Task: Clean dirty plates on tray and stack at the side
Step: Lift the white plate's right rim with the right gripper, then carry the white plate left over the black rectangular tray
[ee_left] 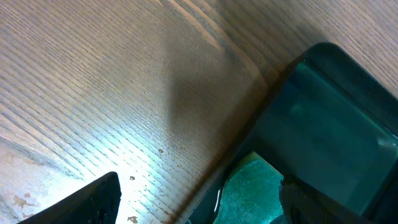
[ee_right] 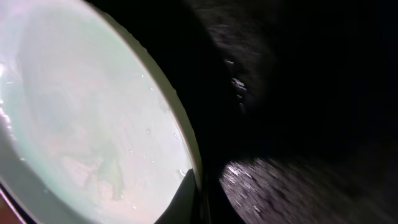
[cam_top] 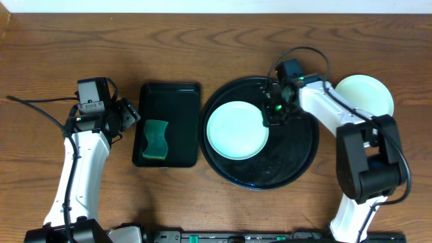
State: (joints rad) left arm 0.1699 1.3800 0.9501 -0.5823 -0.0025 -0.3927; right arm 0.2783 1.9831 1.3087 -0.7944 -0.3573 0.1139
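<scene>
Closed right end effector (cam_top: 273, 116) at rim of mint plate (cam_top: 236, 129) on black tray (cam_top: 297, 163); left end effector (cam_top: 129, 116) open over wood-grain tabletop (cam_top: 202, 40).

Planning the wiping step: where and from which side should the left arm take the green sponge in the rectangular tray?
Pinch the sponge across its shorter width, coming down from above. It lies flat inside the rectangular tray, whose raised rim would likely block a sideways approach by the left end effector.
</scene>
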